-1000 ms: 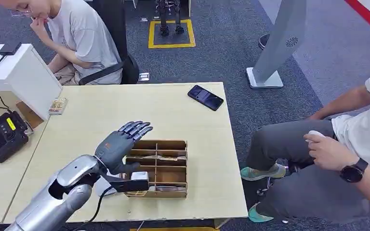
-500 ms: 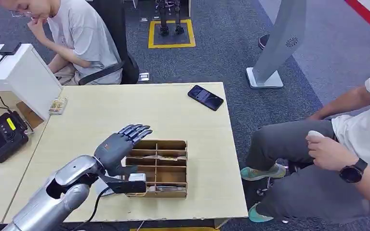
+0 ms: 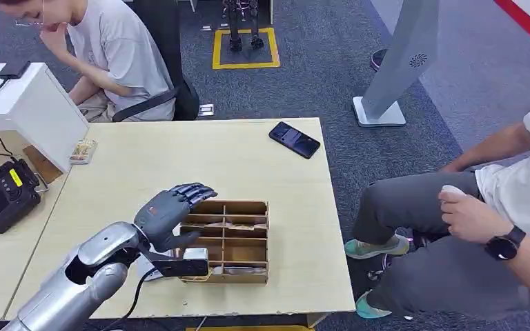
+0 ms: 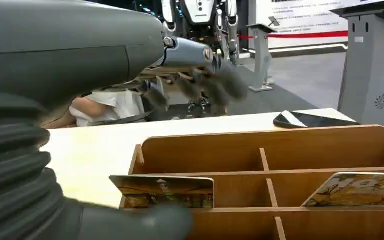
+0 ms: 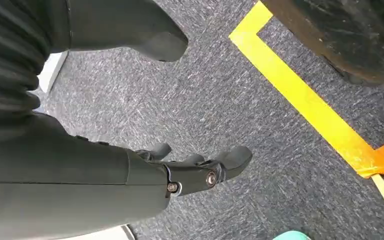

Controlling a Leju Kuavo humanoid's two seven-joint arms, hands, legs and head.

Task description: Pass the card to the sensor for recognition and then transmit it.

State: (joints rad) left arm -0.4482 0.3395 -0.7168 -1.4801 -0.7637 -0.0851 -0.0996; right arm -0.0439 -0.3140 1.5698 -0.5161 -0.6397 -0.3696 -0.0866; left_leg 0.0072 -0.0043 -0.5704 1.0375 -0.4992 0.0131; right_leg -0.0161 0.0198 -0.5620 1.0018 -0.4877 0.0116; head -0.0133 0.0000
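A wooden divided box [image 3: 255,243] sits near the table's front edge. Patterned cards stand in it: one card [image 3: 232,225] in a middle row, another card [image 3: 238,271] in the front row. My left hand [image 3: 170,213] hovers over the box's left end, fingers spread and bent downward, holding nothing. In the left wrist view the nearest card [image 4: 164,190] stands upright just beyond my thumb [image 4: 145,223], and a second card [image 4: 362,190] leans further along the box [image 4: 260,145]. The black sensor unit [image 3: 3,196] lies on the side table at far left. My right hand [image 5: 130,175] hangs over the carpet, empty.
A black phone [image 3: 294,139] lies at the table's far right corner. A white box [image 3: 38,103] and a small card pack [image 3: 83,150] sit at the far left. One person sits behind the table, another at the right.
My left hand has sunk a little toward the box's left end and its fingers have curled downward. The cards and box have not moved.
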